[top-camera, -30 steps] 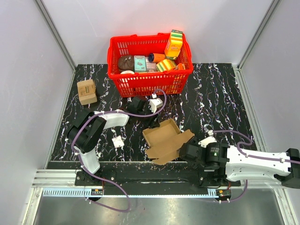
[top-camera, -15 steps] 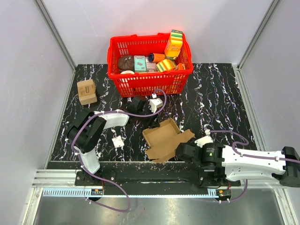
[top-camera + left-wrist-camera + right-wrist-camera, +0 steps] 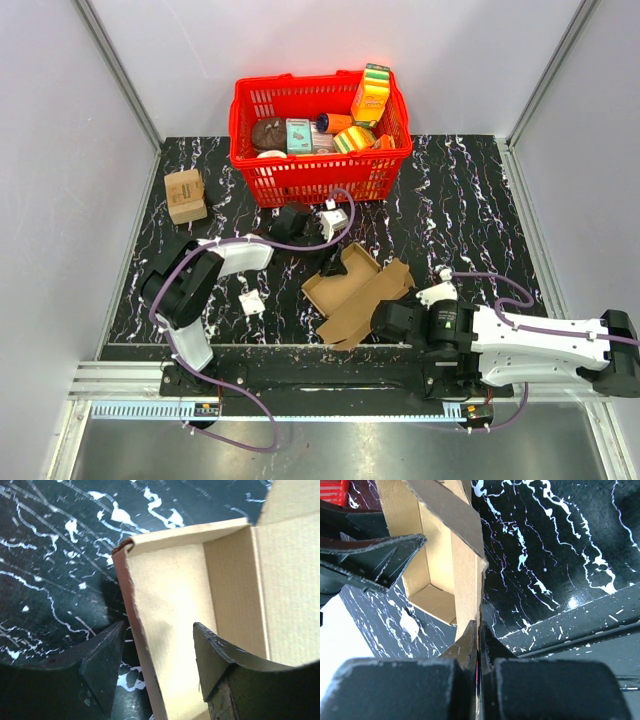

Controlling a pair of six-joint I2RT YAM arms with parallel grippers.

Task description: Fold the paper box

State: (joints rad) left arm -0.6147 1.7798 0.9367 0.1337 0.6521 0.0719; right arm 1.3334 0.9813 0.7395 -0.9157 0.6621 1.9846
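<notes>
The paper box (image 3: 345, 290) lies half formed on the black marbled table, a shallow brown tray with a wide lid flap (image 3: 375, 290) raised on its right. My left gripper (image 3: 330, 264) stands open at the tray's back left corner. In the left wrist view its fingers (image 3: 102, 662) straddle the box wall (image 3: 131, 615) with a gap on each side. My right gripper (image 3: 387, 320) is shut on the near edge of the lid flap. In the right wrist view its jaws (image 3: 479, 629) pinch the thin cardboard flap (image 3: 466, 580), with the tray's inside (image 3: 437, 560) beyond.
A red basket (image 3: 320, 172) with colourful packages stands at the back centre. A small tan cube box (image 3: 185, 195) sits at the far left. A small white scrap (image 3: 250, 302) lies near the left arm. The table's front edge runs just in front of the right gripper.
My right gripper went from open to shut on the lid flap and moved toward the back, raising the flap over the tray. The left gripper's jaws opened a little wider.
</notes>
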